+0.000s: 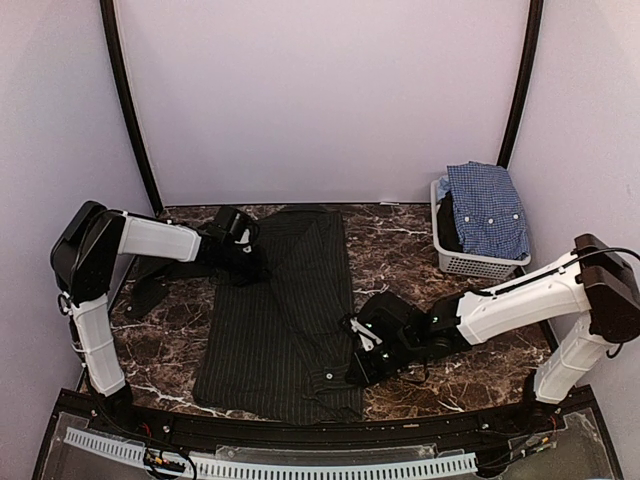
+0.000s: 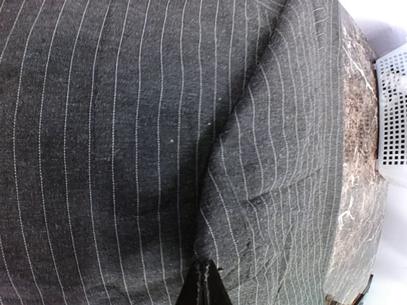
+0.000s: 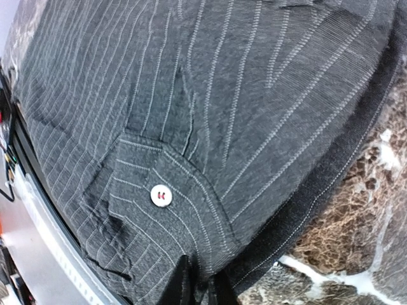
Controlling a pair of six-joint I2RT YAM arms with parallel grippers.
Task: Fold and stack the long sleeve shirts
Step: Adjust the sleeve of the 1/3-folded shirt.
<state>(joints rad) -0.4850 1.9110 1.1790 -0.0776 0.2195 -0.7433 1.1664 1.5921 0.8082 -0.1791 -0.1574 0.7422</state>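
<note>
- The black shirt [image 1: 280, 320] lies flat on the bench [image 1: 400, 250], long axis near-to-far, between both arms.
- The check shirt [image 1: 488, 205] sits in the basket [image 1: 480, 265].
- The right claw [image 3: 203, 286] is clamped on the near right edge, arm stretched low leftward.
- The left claw [image 2: 205, 284] is together, apparently on a fold in the middle of the shirt.

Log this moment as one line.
black pinstripe shirt: spread out | left tool: shut, over its middle | right tool: shut on its near-right edge | checked shirt: in basket
</note>
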